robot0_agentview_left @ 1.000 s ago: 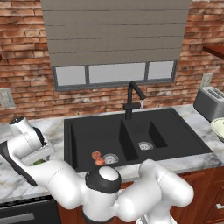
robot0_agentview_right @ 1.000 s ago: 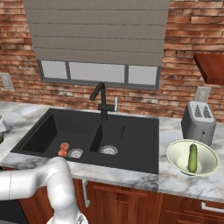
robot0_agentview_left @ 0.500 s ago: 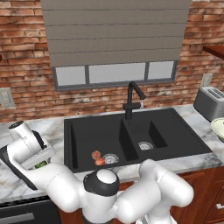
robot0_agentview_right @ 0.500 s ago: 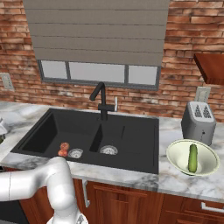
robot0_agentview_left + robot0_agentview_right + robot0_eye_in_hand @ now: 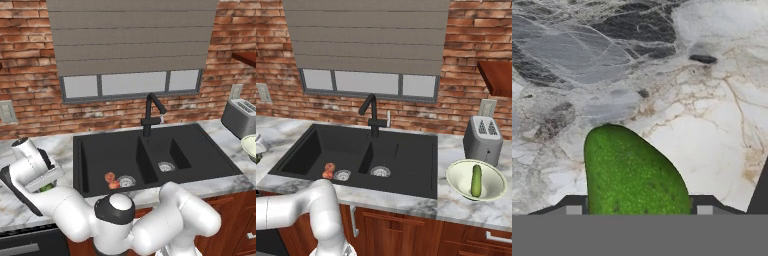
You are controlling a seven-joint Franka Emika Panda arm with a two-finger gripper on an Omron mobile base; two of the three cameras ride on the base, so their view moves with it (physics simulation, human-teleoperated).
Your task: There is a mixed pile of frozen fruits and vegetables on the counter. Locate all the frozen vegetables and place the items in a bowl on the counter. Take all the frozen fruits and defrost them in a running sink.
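The white arm sweeps low from the base and out to the left, its hand tipped down over the marble counter (image 5: 15, 210) at the left of the sink; in the left base view the gripper (image 5: 46, 186) sits just above the slab with a sliver of green under it. From the hand camera the two dark tips stand either side of the bright-green item (image 5: 632, 175), close against its flanks, but whether they are pressing on it or only flank it cannot be told.

To the gripper's right lies the black double sink (image 5: 150, 155), with the curved black faucet (image 5: 152, 112) behind its divider. Far off on the right end of the counter stands the toaster (image 5: 482, 140), and in front of it the cream bowl (image 5: 456, 182), well apart from the hand.

Inside that bowl the dark-green cucumber-like stick (image 5: 476, 180) lies lengthwise. In the left basin, beside the silver drain, the two reddish fruits (image 5: 111, 180) sit touching each other.

The green item under the hand is glossy, finely speckled, rounded at its far end, and rests on pale, grey-veined marble.
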